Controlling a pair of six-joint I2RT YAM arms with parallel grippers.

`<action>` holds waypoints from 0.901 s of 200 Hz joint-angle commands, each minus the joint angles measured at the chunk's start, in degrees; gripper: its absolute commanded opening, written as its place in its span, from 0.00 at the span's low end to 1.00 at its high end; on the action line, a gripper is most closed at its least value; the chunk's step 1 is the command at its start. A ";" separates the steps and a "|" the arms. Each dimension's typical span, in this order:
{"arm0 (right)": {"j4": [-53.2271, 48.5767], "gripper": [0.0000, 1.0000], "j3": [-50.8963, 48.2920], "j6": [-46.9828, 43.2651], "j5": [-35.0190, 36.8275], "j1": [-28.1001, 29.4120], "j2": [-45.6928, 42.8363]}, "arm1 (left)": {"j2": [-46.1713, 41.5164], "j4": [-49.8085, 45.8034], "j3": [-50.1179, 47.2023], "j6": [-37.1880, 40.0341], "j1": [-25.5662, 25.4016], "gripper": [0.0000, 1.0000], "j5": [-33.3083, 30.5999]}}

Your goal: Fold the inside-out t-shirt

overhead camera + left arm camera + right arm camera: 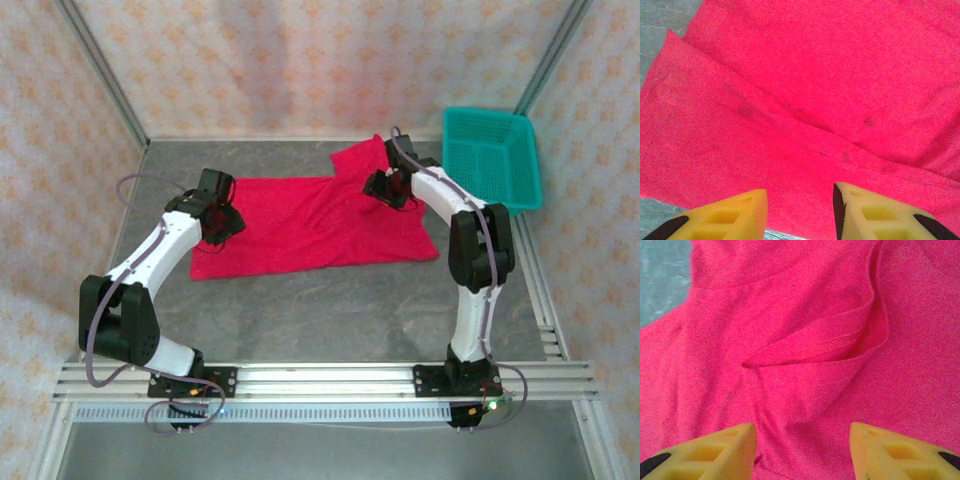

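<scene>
T-shirt (pixel 310 225), bright red, lies spread flat on the grey tabletop (pixel 330 310), toward the far side. One sleeve pokes out at its far right corner, near the teal basket (pixel 490 155) but apart from it. The left tool (pixel 222 222) hangs over the shirt's left edge. In the left wrist view its yellow fingers (pixel 735 215) stand partly apart with nothing between them, and a seam runs across the cloth below. The right tool (pixel 385 190) is above the shirt's right part. In the right wrist view its fingers (pixel 715 450) are spread wide over a raised fold of cloth, gripping nothing.
</scene>
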 commanded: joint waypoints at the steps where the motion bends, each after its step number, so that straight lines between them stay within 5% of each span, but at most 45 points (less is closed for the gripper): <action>1: 1.95 0.55 0.02 -1.05 1.97 0.62 2.45 | 0.93 0.57 -0.18 0.07 -0.16 0.41 -0.77; 38: 3.51 0.66 1.18 0.74 2.54 0.52 5.43 | 1.89 0.40 0.12 0.76 -0.23 0.41 -1.22; 180: 0.14 0.67 18.74 5.12 0.19 1.06 17.99 | 5.08 0.07 1.60 2.35 -0.23 0.41 -2.11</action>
